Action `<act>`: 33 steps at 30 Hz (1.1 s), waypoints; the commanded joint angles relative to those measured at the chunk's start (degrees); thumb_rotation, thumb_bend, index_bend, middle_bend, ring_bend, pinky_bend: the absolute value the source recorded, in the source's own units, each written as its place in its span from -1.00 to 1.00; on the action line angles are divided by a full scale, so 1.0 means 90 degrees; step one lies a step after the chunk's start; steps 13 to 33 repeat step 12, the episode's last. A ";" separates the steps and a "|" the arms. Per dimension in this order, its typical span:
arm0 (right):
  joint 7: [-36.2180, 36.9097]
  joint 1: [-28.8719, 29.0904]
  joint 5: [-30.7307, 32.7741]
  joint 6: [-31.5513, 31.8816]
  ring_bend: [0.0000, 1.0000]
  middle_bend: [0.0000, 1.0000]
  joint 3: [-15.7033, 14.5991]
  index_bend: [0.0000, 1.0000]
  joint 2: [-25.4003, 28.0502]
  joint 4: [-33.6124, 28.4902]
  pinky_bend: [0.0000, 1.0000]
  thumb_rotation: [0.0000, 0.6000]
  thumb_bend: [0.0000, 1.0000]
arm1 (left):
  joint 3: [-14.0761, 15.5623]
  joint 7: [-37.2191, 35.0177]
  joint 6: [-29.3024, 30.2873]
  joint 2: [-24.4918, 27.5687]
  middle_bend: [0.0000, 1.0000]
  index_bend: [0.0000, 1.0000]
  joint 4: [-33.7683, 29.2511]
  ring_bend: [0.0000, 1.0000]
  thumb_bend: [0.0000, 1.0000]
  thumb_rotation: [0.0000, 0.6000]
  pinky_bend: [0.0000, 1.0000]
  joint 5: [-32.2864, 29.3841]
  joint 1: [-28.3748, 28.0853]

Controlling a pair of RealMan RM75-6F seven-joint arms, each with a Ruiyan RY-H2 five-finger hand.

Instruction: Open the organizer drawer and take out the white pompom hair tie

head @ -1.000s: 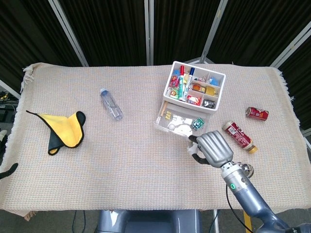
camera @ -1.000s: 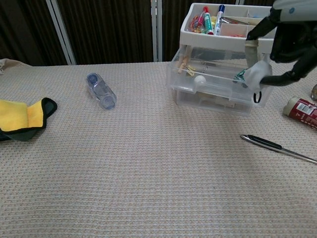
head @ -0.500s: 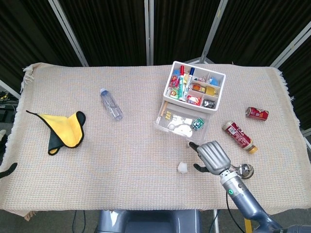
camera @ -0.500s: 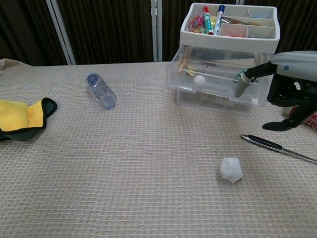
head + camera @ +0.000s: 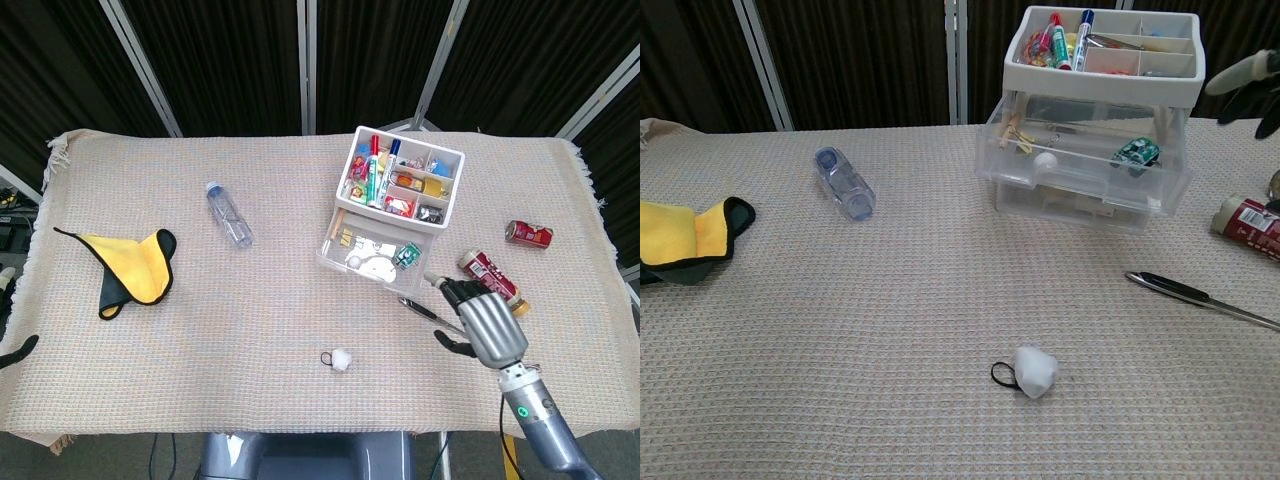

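One bench (image 5: 250, 320) carries everything, under a woven beige cloth. One organizer (image 5: 390, 205) stands on it, a white compartment tray above clear drawers; one drawer (image 5: 1080, 165) is pulled out toward the front, with small items inside. All places below are given from the organizer.

One yellow cloth (image 5: 135, 268) with a dark edge lies far to the left. One right hand (image 5: 485, 325) hangs in front and to the right, well apart from the organizer, fingers spread and holding nothing; in the chest view only its fingertips (image 5: 1245, 80) show at the right edge. Of the left hand only a fingertip is seen, at the left edge of the head view.

One clear bottle (image 5: 229, 214) lies on its side to the left. Two red cans lie to the right: the nearer can (image 5: 492, 279) just beyond the hand, the other can (image 5: 528, 234) farther right. One long-handled metal utensil lies in front and to the right.

One white pompom hair tie (image 5: 1032, 371), black loop at its left, rests on the bench well in front, outside the drawer, touched by nothing.
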 commanded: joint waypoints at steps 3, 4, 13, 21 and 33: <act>0.0670 -0.0611 -0.0372 0.0494 -0.99 -1.00 -0.0208 -0.90 0.0204 0.0843 -0.94 1.00 -0.74 | 0.0011 0.0076 0.0029 -0.0086 -1.00 -1.00 0.0071 -1.00 -0.51 1.00 -1.00 0.0026 0.0003; 0.0656 -0.0653 -0.0344 0.0472 -1.00 -1.00 -0.0213 -0.96 0.0219 0.0939 -0.99 1.00 -0.75 | 0.0013 0.0096 0.0024 -0.0104 -1.00 -1.00 0.0090 -1.00 -0.51 1.00 -1.00 0.0023 0.0000; 0.0411 -0.0890 -0.0206 0.0552 -1.00 -1.00 -0.0025 -1.00 0.0090 0.1408 -1.00 1.00 -0.82 | 0.0006 0.0194 -0.0014 -0.0183 -1.00 -1.00 0.0145 -1.00 -0.98 1.00 -1.00 -0.0038 -0.0012; 0.0411 -0.0890 -0.0206 0.0552 -1.00 -1.00 -0.0025 -1.00 0.0090 0.1408 -1.00 1.00 -0.82 | 0.0006 0.0194 -0.0014 -0.0183 -1.00 -1.00 0.0145 -1.00 -0.98 1.00 -1.00 -0.0038 -0.0012; 0.0411 -0.0890 -0.0206 0.0552 -1.00 -1.00 -0.0025 -1.00 0.0090 0.1408 -1.00 1.00 -0.82 | 0.0006 0.0194 -0.0014 -0.0183 -1.00 -1.00 0.0145 -1.00 -0.98 1.00 -1.00 -0.0038 -0.0012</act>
